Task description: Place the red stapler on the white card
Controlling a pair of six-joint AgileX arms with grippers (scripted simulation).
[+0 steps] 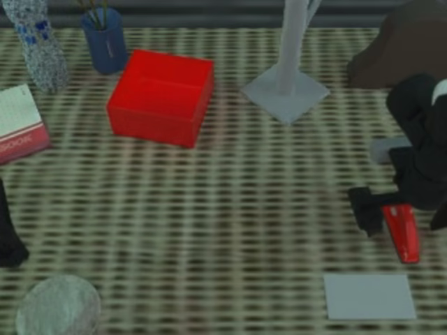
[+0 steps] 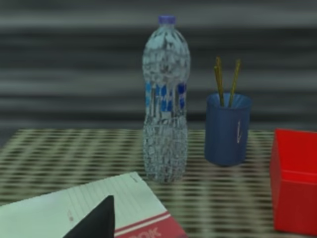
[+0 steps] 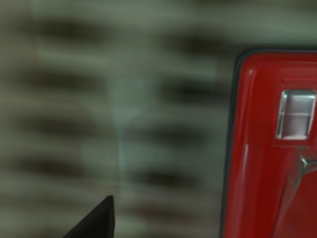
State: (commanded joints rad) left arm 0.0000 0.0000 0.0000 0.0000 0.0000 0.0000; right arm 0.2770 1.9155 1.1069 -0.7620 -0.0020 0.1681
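While the left arm just sits parked at the left edge of the table [image 1: 230,209], the right gripper [image 1: 391,209] is down on the right side, right at the small glossy red stapler [image 1: 404,234]. Its dark fingers [image 1: 363,209] sit beside the stapler's upper end, but honestly I can't tell how wide the jaws are or whether they actually have hold of it. The right wrist view shows the stapler [image 3: 272,148] up close with its little metal part, plus 1 dark fingertip [image 3: 96,220] well off to the side of it.

That stapler lies on the woven green tablecloth, just above the thin flat pale grey-white card [image 1: 369,296], near it but not on it.

Count of the rest: 1 big open red square box [image 1: 160,98], 1 white square base with an upright post [image 1: 286,91], 1 clear plastic water bottle with a blue label [image 2: 166,99], 1 blue pen cup [image 2: 228,130] holding 2 yellowish pencils, 1 white-and-pink book [image 1: 21,124], 1 round greyish glass-looking thing [image 1: 57,307] at the bottom left, and 1 brown lump [image 1: 398,45] top right.
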